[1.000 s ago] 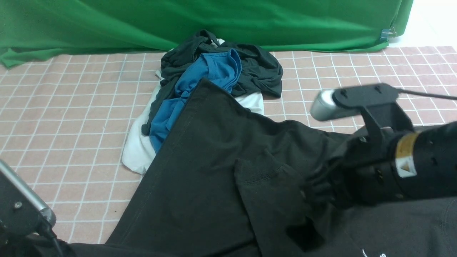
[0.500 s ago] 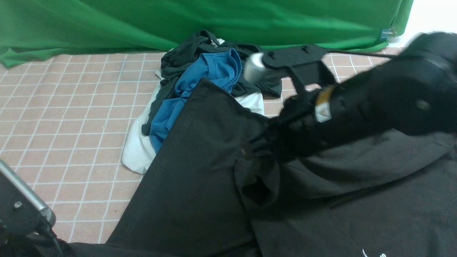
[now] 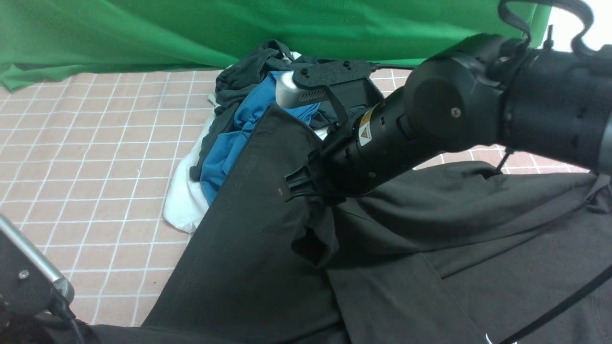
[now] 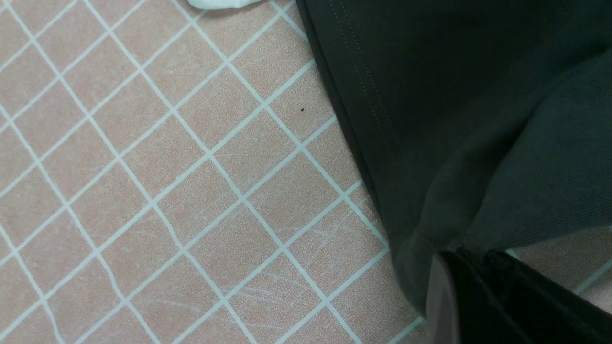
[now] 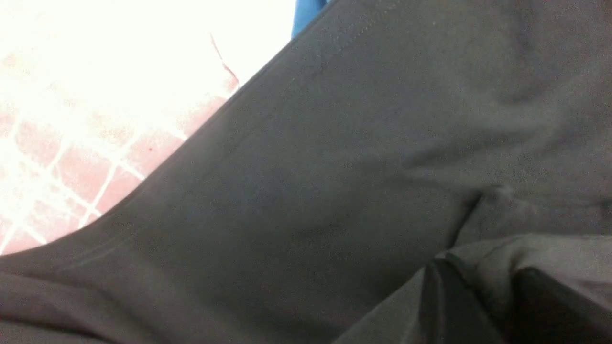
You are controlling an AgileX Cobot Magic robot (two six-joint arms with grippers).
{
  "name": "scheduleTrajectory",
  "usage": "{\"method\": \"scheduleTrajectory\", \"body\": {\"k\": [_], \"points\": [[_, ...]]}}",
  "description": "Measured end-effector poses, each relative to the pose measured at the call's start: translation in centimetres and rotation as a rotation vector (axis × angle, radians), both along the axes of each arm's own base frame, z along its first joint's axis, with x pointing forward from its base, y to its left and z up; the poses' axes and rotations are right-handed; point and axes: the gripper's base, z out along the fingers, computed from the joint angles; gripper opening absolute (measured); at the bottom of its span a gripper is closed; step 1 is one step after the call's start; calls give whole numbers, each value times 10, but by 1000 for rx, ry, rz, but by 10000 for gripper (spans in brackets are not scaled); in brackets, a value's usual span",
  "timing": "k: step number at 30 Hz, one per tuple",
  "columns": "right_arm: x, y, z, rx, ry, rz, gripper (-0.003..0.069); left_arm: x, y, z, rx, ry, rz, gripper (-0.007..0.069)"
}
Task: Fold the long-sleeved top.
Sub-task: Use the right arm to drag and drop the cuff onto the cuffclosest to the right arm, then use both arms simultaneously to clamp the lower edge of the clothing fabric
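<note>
The long-sleeved top (image 3: 258, 229), a big black sweatshirt, is spread over the near half of the checked table. My right gripper (image 3: 294, 184) reaches across it from the right, a little above the cloth, with one sleeve (image 3: 430, 210) trailing behind it. The cuff (image 3: 313, 241) hangs just below the fingers. In the right wrist view the sleeve cloth bulges between the right gripper (image 5: 483, 277) fingers, which stand slightly apart. My left gripper (image 4: 471, 255) is shut on the top's (image 4: 454, 119) near left edge, where the fabric bunches at the fingertips.
A pile of other clothes lies at the back: a blue T-shirt (image 3: 258, 114), a dark garment (image 3: 239, 79) and a white one (image 3: 184, 196). A green backdrop (image 3: 191, 28) closes the far side. Pink checked cloth (image 3: 86, 143) shows to the left.
My right arm has swung left and away from me, carrying the sleeve across the body of the top. The left arm has stayed in place.
</note>
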Motion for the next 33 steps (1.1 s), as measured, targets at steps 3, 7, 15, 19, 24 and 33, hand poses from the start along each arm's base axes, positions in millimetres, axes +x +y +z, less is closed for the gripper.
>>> {"method": "scheduleTrajectory", "body": {"k": [3, 7, 15, 19, 24, 33], "points": [[5, 3, -3, -1, -52, 35, 338, 0, 0, 0, 0, 0, 0, 33], [11, 4, 2, -52, -154, 110, 456, 0, 0, 0, 0, 0, 0, 33], [5, -18, 27, -295, -142, 171, 406, 0, 0, 0, -1, 3, 0, 33], [-2, -36, 19, -488, -56, 187, 325, -1, 0, 0, 0, 7, -1, 33], [-29, -60, 10, -564, 32, 158, 194, -1, 0, -1, 6, 13, -2, 33], [-128, -81, -15, -613, 53, 392, 244, 0, 2, 0, 29, 2, -1, 33]]}}
